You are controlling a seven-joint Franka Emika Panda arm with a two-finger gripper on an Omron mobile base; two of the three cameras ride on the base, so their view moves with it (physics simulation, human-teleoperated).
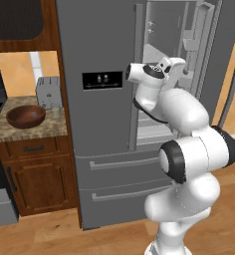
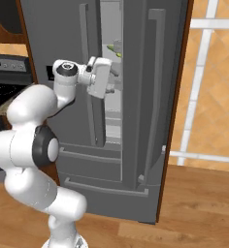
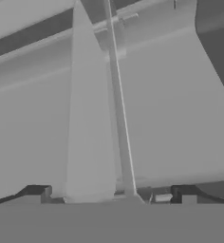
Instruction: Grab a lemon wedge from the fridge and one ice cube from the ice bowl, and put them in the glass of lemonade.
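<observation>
**Arm reaching into the open fridge**

The fridge [image 1: 102,149] stands with its right door swung open, grey shelves showing inside. A small yellow-green item [image 2: 115,49] sits on an upper shelf; too small to tell what it is. The gripper [image 3: 111,192] is at the door opening, fingers spread wide apart and holding nothing. On the stone counter [image 1: 35,130] left of the fridge sit the ice bowl [image 1: 25,115], the glass of lemonade [image 1: 56,113] just beside it, and a toaster [image 1: 49,91] behind.

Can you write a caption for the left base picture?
Robot's open gripper reaches into the open fridge.
</observation>
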